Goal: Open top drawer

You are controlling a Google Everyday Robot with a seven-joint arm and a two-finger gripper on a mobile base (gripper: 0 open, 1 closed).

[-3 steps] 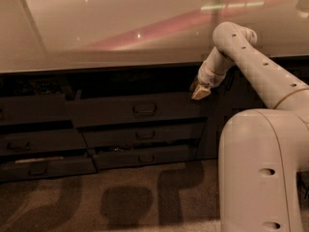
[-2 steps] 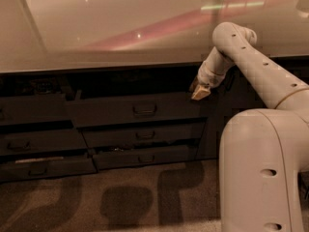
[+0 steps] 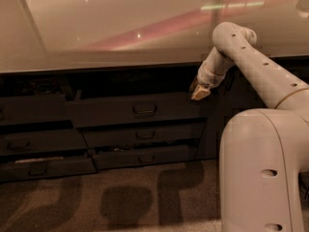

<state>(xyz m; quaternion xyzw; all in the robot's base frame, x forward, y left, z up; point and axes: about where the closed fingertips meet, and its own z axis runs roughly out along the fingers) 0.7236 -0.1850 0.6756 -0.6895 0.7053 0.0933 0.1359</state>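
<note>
The top drawer is the widest dark grey front under the counter, with a small dark handle at its centre. It stands pulled out a little from the cabinet face. My gripper hangs at the drawer's upper right corner, just below the counter edge, right of the handle. The white arm reaches down to it from the upper right.
A pale glossy counter runs over the drawers. Two slimmer drawer fronts sit below the top one. Shorter dark fronts stand to the left, the lowest with a pale strip. The robot's white body fills the lower right. Carpet covers the floor.
</note>
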